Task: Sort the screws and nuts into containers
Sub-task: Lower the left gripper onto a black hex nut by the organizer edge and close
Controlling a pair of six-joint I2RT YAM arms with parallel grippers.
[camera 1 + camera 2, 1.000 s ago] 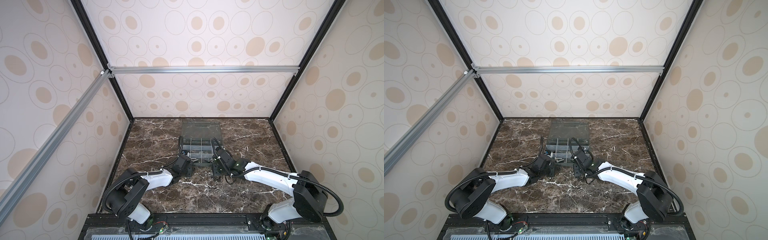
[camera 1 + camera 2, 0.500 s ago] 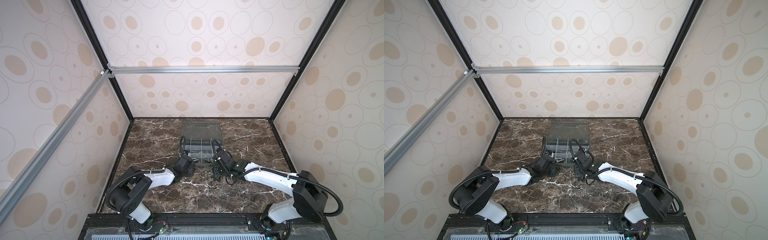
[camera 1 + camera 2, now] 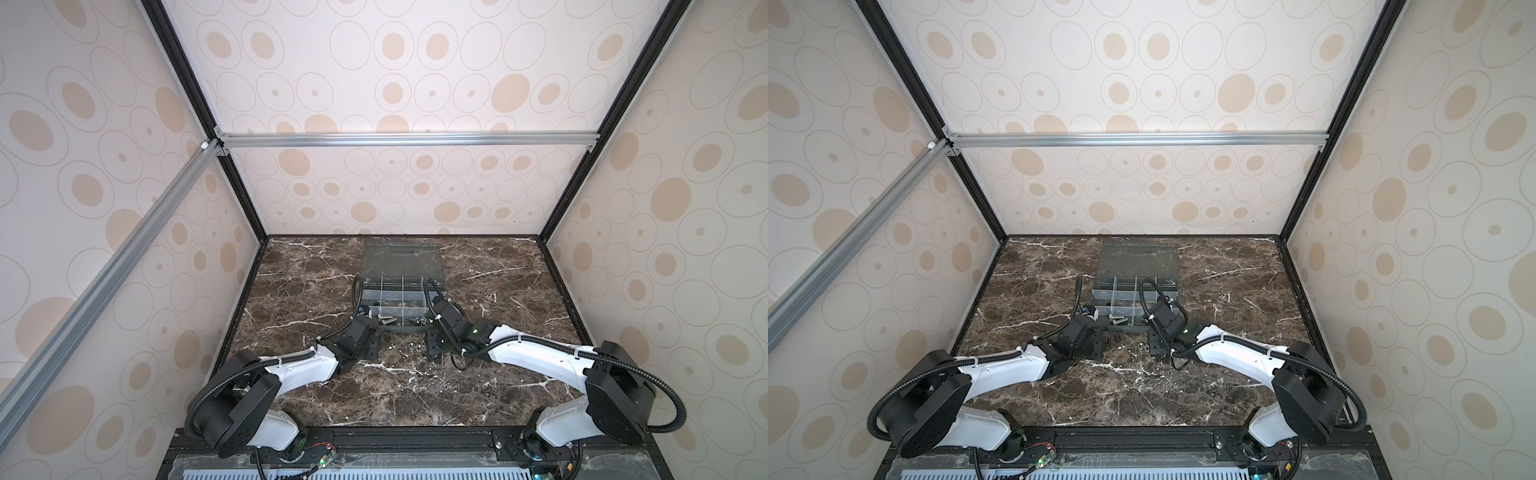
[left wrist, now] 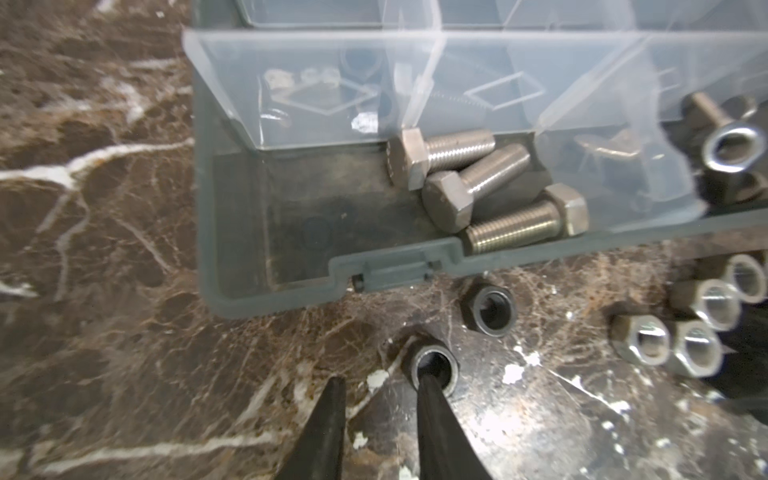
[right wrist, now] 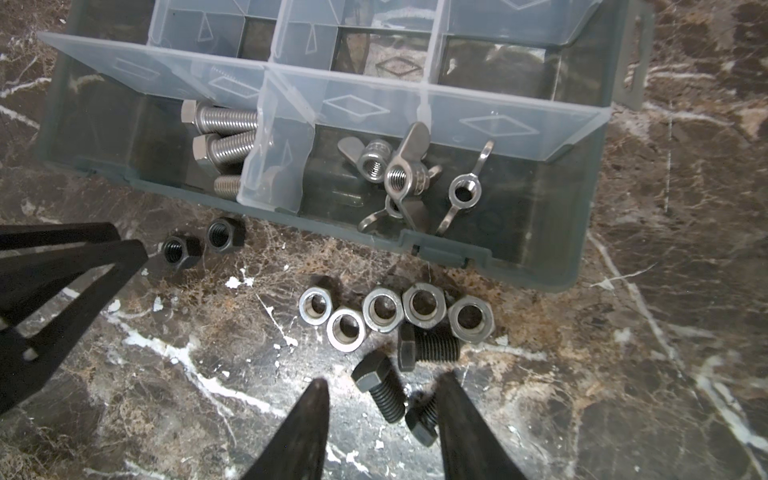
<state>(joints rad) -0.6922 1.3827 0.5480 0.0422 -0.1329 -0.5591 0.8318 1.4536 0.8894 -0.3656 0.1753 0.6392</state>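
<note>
Jaws of the left gripper [image 4: 380, 399] stand narrowly apart, one tip over the bore of a dark hexagonal steel nut [image 4: 434, 368] just before the grey translucent plastic organizer box [image 4: 203, 187]. The right gripper [image 5: 385, 380] is spread around black hex-head screws [image 5: 376, 386]. Closing could skid the nut or pinch two screws on the glossy brown white-veined marble tabletop [image 3: 374, 395]. Cream oval-patterned walls [image 3: 415, 62] enclose it.

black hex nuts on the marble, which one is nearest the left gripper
The black hex nut whose hole the left gripper's fingertip covers; the other black nut lies apart, nearer the grey plastic organizer box.
</note>
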